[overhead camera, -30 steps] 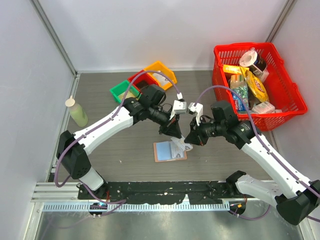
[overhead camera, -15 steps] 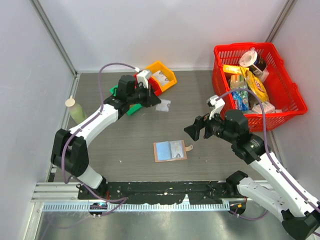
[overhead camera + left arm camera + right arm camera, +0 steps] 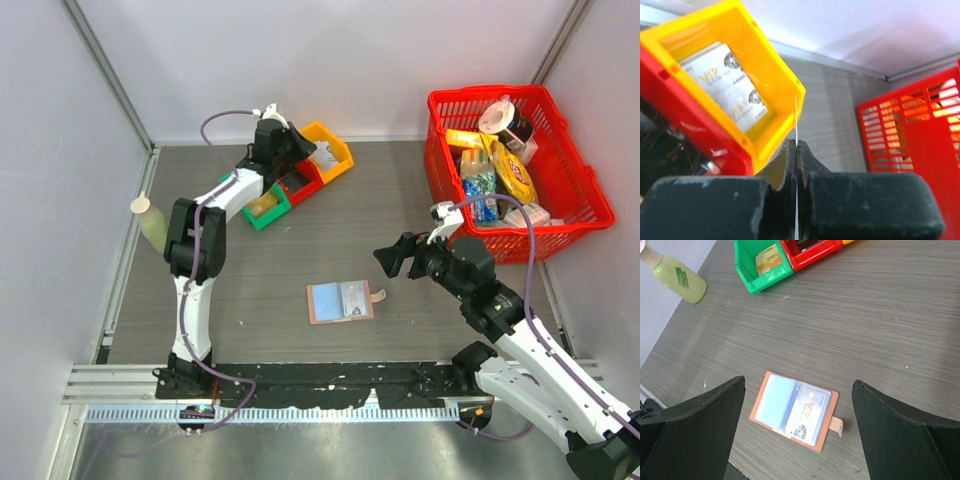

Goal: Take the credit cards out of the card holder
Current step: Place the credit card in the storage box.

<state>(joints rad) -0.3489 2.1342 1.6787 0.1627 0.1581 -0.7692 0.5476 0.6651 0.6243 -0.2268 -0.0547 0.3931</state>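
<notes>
The tan card holder [image 3: 340, 301] lies spread open on the table, and the right wrist view shows it from above [image 3: 795, 410]. A pale credit card [image 3: 809, 412] with VIP lettering sits in its right sleeve; the left sleeve shows only blue lining. My right gripper [image 3: 393, 257] hovers to the right of and above the holder, open wide [image 3: 799, 381], holding nothing. My left gripper [image 3: 290, 140] is at the back over the yellow bin [image 3: 765, 75], shut [image 3: 797, 142] on a thin credit card [image 3: 796, 117] seen edge-on. More VIP cards [image 3: 725, 85] lie in that bin.
A green bin [image 3: 262, 208] holding a gold card, a red bin [image 3: 298, 185] and the yellow bin [image 3: 330, 150] stand in a row at the back left. A pale green bottle [image 3: 152, 222] is by the left wall. A red basket [image 3: 440, 140] of groceries fills the back right.
My left arm swung from the holder to the yellow bin, carrying a card. My right gripper opened, let go at the holder and drew back to the right.
</notes>
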